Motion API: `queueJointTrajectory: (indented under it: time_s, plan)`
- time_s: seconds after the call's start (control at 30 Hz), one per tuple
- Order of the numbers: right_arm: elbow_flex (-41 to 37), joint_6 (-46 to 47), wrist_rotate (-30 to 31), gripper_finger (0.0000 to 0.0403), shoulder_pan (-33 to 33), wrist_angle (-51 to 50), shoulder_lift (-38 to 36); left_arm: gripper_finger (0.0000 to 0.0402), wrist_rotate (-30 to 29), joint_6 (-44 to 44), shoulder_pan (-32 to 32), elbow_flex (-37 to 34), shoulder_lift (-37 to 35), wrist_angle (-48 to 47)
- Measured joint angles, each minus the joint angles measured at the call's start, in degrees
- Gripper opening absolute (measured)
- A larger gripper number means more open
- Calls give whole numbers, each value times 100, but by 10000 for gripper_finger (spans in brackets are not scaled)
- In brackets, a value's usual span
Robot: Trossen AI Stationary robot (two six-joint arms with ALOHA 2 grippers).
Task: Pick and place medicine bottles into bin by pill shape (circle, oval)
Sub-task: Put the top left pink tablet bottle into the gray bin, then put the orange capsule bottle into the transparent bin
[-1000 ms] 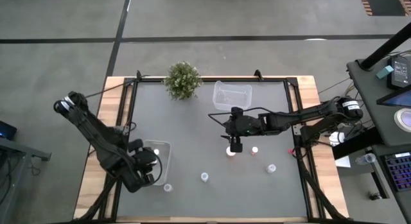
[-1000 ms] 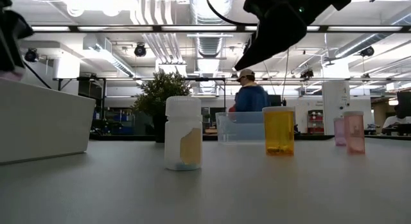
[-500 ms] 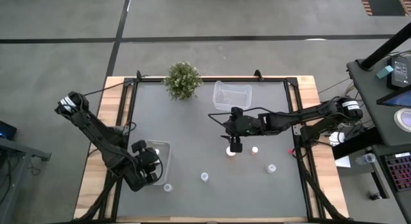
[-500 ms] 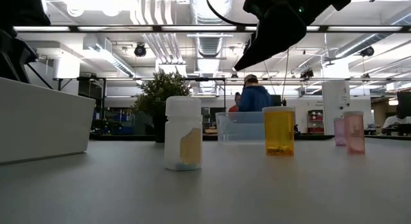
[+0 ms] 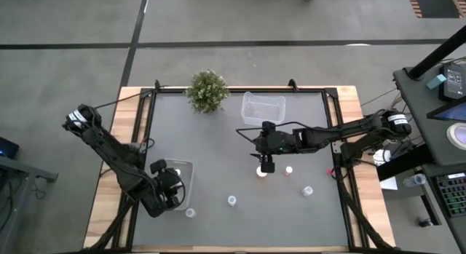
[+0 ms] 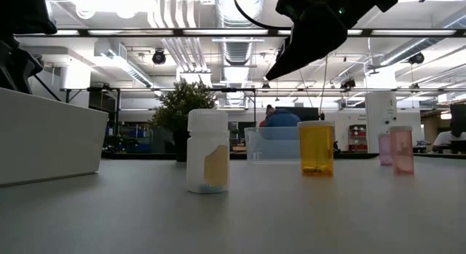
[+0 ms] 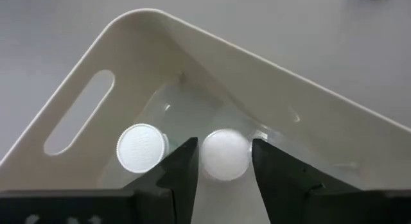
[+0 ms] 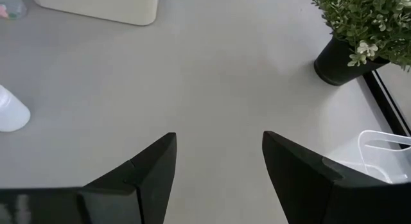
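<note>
From above, the left gripper (image 5: pixel 169 187) hangs over the white bin (image 5: pixel 186 167) at the counter's (image 5: pixel 218 145) near-left corner, while the right gripper (image 5: pixel 266 165) hovers mid-counter, just over an orange bottle (image 5: pixel 261 172). Taking the white bin as landmark: one bottle (image 5: pixel 190 212) sits just outside its near edge, another (image 5: pixel 232 201) a little farther right, then a second orange one (image 5: pixel 289 169) and a pale one (image 5: pixel 308 190) well to the right. The clear bin (image 5: pixel 263 108) and the plant (image 5: pixel 207 90) stand at the far edge.

At counter height, a white bottle (image 6: pixel 207 151) stands upright beside the white bin's wall (image 6: pixel 47 137), with an orange bottle (image 6: pixel 316 148) and a pink one (image 6: pixel 401 150) beyond it to the right. The right arm hangs above them.

The left wrist camera looks down into the white bin (image 7: pixel 212 51): the fingers (image 7: pixel 177 169) are spread to either side of a white-capped bottle (image 7: pixel 225 154), and whether they press it I cannot tell. A second capped bottle (image 7: pixel 141 147) stands just beside it.

The right wrist camera shows its fingers (image 8: pixel 148 169) parted wide and empty, over bare counter.

Risks: if the left fingers lift while touching the cap, the bottle may tip against its neighbour or come back out. The right gripper, descending off-centre, could knock the orange bottle over and send it rolling
</note>
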Motion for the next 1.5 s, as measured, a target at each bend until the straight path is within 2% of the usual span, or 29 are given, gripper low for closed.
queueJointTrajectory:
  time_s: [0.4, 0.63, 0.8, 0.9, 1.1, 1.2, 1.33, 1.5]
  plan:
    - [2, 46, 4, 224, 0, 0, 0, 142, 25, 25, 0, 173, -69, -360]
    - [4, 66, 4, 224, 0, -50, 0, 142, 43, 564, 41, 516, -289, -386]
    - [59, 276, -40, 224, 0, -301, -4, 140, -65, 1152, 420, 991, -553, -385]
    - [265, 357, -187, 224, 0, -764, -4, 135, -270, 1922, 776, 1254, -688, -290]
    - [651, 399, -744, 224, 17, -1726, -4, 120, -344, 4697, 1641, 1429, -989, 955]
    - [822, 511, -895, 224, 85, -2235, -4, 114, -295, 5922, 1998, 1359, -1154, 1581]
    - [867, 619, -931, 224, 354, -2777, -4, 108, -293, 7054, 2386, 1168, -1294, 2130]
    - [699, 599, -911, 224, 812, -2680, -2, 106, -337, 8337, 2785, 630, -1307, 3660]
